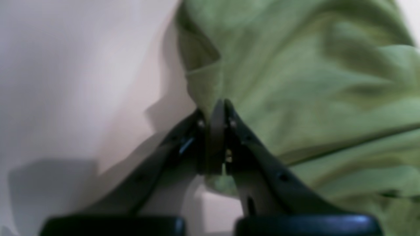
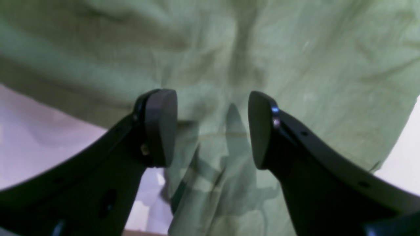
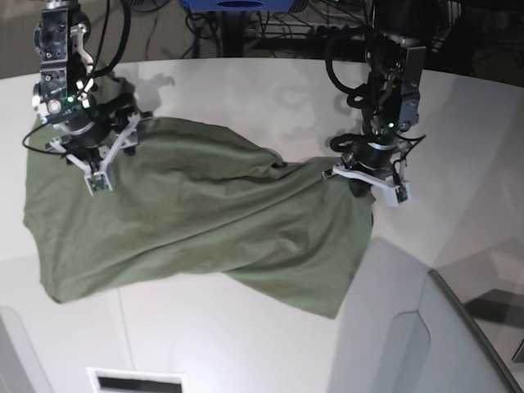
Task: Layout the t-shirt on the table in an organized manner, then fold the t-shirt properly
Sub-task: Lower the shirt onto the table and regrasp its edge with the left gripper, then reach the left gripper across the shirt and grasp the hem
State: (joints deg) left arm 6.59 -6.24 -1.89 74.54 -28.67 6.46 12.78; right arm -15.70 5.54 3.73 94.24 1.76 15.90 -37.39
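Observation:
The olive-green t-shirt (image 3: pixel 205 221) lies crumpled and twisted across the white table (image 3: pixel 246 90), spread wider at the left. My left gripper (image 1: pixel 218 105) is shut on a pinched fold at the t-shirt's (image 1: pixel 311 82) edge; in the base view it (image 3: pixel 360 184) is at the shirt's right end. My right gripper (image 2: pixel 211 127) is open, its jaws wide apart just above the t-shirt (image 2: pixel 295 49) with nothing between them. In the base view it (image 3: pixel 92 149) hovers over the shirt's upper left corner.
A grey angled panel (image 3: pixel 458 344) sits at the lower right, close to the shirt's right end. A dark slot (image 3: pixel 135 382) is at the bottom edge. Cables and equipment (image 3: pixel 270 24) lie beyond the table's curved far edge.

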